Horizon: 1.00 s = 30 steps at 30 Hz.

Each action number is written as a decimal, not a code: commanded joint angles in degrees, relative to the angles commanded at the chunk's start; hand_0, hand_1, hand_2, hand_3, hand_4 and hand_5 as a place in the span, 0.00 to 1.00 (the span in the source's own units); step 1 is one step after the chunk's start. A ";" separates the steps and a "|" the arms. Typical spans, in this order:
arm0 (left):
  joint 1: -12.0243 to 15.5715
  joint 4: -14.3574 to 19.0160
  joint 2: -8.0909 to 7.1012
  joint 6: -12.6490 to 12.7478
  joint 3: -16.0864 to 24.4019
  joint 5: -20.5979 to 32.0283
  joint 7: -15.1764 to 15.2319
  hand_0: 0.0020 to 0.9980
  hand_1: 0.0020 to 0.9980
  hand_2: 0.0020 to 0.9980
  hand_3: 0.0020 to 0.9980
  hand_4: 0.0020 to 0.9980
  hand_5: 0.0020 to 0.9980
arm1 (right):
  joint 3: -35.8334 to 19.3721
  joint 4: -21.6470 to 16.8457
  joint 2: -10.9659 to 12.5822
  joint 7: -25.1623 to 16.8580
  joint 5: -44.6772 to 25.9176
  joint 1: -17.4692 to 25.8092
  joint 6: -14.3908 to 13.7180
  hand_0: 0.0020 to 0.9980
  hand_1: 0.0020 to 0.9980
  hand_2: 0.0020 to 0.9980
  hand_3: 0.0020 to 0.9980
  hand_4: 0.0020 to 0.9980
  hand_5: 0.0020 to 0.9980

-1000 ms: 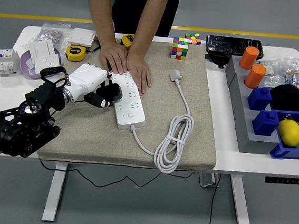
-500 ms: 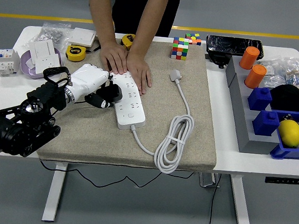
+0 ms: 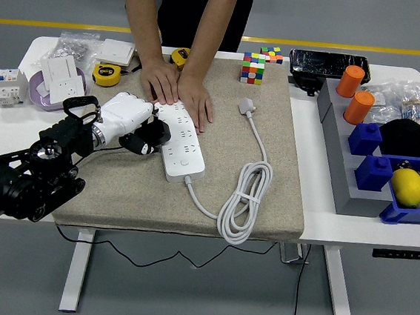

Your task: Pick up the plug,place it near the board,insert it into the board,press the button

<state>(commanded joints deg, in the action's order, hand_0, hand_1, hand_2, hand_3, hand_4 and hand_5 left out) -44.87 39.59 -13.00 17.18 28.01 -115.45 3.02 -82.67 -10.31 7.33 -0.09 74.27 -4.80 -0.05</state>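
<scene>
The left robot hand [image 3: 140, 130], fingers curled and holding a black plug, touches the board's [image 3: 181, 143] left edge. The board's own plug [image 3: 246, 106] lies right, unplugged; the black one should be inserted while the person's hands [image 3: 178, 89] steady the board.

A lab or workshop — parts bins [image 3: 404, 187], grey floor [image 3: 401, 27] with yellow line [image 3: 59, 24].

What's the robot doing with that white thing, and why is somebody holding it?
The left robot hand is at the left side of the white power strip. A person's hands press the strip's far end down on the beige mat. The strip's own plug lies loose on the mat, not plugged in.
</scene>
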 joint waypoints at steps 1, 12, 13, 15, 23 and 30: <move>-0.03 0.00 -0.02 -0.09 -0.01 -0.14 -0.02 0.63 0.54 0.45 0.52 0.53 0.00 | 0.00 0.00 -0.01 0.02 0.01 0.02 0.01 0.93 0.85 0.80 0.80 1.00 1.00; -0.42 -0.25 -0.06 -0.82 0.06 -1.04 -0.26 0.71 0.69 0.63 0.62 0.79 0.09 | -0.27 0.00 -0.01 0.06 0.25 0.05 0.05 0.93 0.85 0.80 0.80 1.00 1.00; -0.49 -0.24 -0.07 -0.89 0.08 -1.09 -0.29 0.71 0.69 0.63 0.62 0.79 0.09 | -0.29 0.00 -0.01 0.05 0.21 0.02 0.05 0.93 0.85 0.80 0.80 1.00 1.00; -0.63 -0.22 -0.09 -1.07 0.08 -1.17 -0.36 0.74 0.74 0.72 0.64 0.83 0.10 | -0.33 0.00 0.00 0.07 0.18 -0.02 0.06 0.93 0.85 0.80 0.80 1.00 1.00; -0.94 0.13 -0.34 -1.63 -0.05 -1.26 -0.56 0.74 0.74 0.72 0.64 0.85 0.11 | -0.68 0.00 -0.04 0.06 0.35 0.08 0.00 0.93 0.85 0.80 0.80 1.00 1.00; -1.13 0.87 -0.86 -2.13 -0.72 -0.99 -0.80 0.74 0.75 0.72 0.65 0.85 0.11 | -0.87 0.00 -0.10 0.03 0.42 0.18 -0.03 0.93 0.85 0.80 0.80 1.00 1.00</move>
<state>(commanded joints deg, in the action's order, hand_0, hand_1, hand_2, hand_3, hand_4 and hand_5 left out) -46.00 40.47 -13.86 15.05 27.29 -116.44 2.22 -83.54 -10.31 7.23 -0.07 74.70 -4.61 -0.08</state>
